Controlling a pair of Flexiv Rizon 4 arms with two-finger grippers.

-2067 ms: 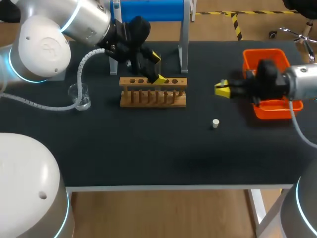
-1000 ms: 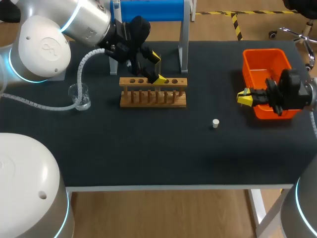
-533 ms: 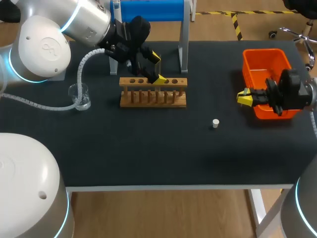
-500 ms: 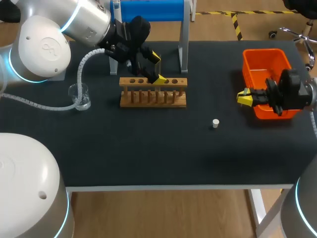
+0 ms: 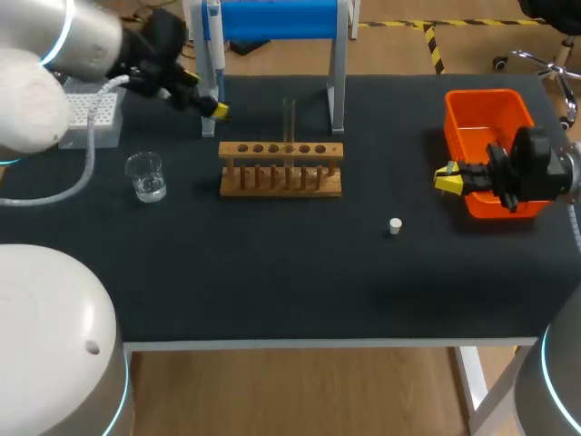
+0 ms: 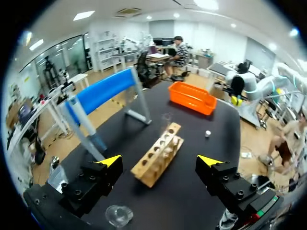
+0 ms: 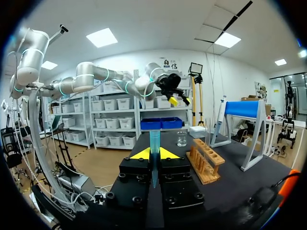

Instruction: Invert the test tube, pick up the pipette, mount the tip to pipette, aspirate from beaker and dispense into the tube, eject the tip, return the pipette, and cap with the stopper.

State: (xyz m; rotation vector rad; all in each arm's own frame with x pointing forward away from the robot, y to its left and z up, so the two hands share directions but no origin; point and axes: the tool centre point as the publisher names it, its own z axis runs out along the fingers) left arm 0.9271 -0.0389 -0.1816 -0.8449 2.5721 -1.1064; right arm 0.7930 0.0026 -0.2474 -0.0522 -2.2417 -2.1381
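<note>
Test tube seen upright in wooden rack, mid table. Left pincer held at far left, fingers spread wide. Right pincer closed on slim blue tube, beside orange bin. Stopper noted near right of rack.

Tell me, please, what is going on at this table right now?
The left pincer hangs open by the blue stand, holding nothing. A test tube stands upright in the wooden rack. The right pincer is beside the orange bin, shut on what looks like a blue pipette tip. The beaker and the white stopper sit on the table, with neither pincer near them.
</note>
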